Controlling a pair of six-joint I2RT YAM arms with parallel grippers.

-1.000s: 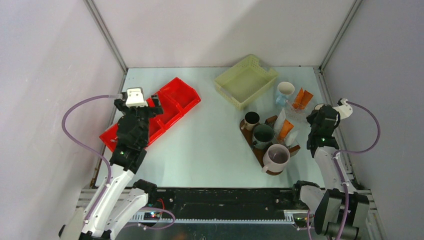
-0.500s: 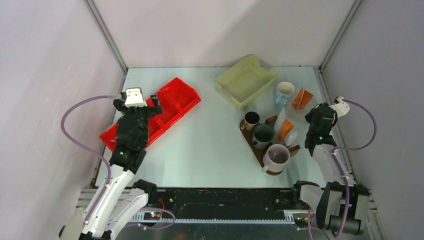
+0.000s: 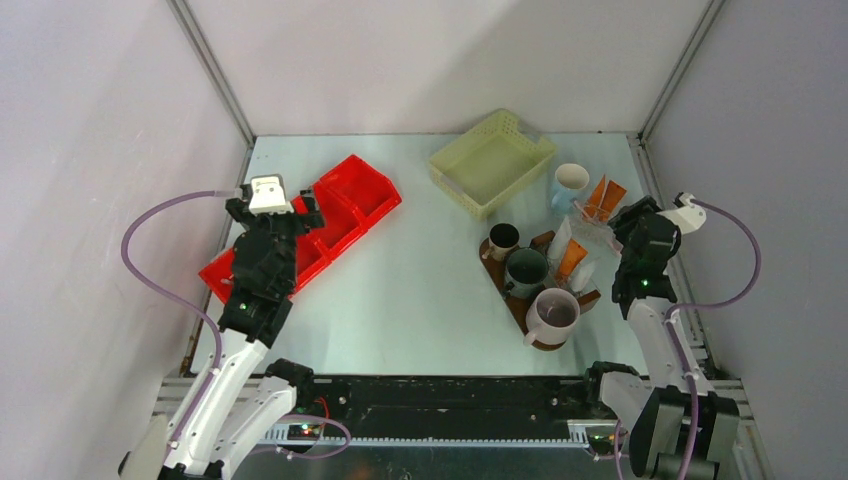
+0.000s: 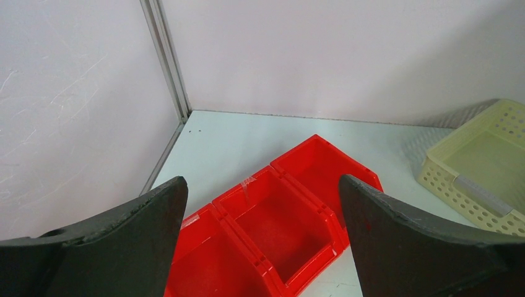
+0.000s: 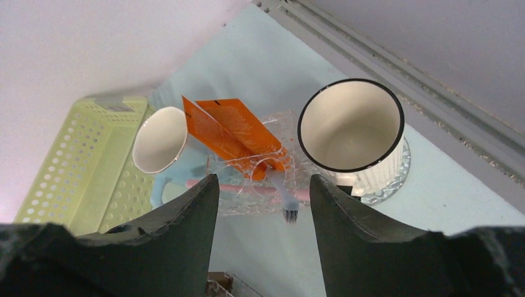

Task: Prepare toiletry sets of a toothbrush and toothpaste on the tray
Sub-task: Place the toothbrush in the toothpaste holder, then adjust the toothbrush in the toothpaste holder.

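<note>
Evidently we were partway: the tray [image 3: 516, 303] on the surface's [image 3: 420, 290] right carried three mugs [image 3: 526, 268] and three tubes [image 3: 571, 258]. The left end effector [image 4: 263, 185] and right end effector [image 5: 262, 185] both stood open and empty, the right facing a glass dish [image 5: 241, 204] whose orange toothpaste tubes [image 5: 238, 130] and toothbrush [image 5: 280, 189] awaited transfer.

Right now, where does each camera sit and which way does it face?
Top: above and behind the robot, looking down on the table; left arm and right arm show, plus red bin, yellow basket, orange tubes.
Left wrist: on the left arm, facing the back left corner over the red bin; its left gripper, open, fills the bottom.
Right wrist: on the right arm, looking down at the orange tubes and a white mug; its right gripper shows, jaws apart.
Shared: the yellow basket appears in all three.
</note>
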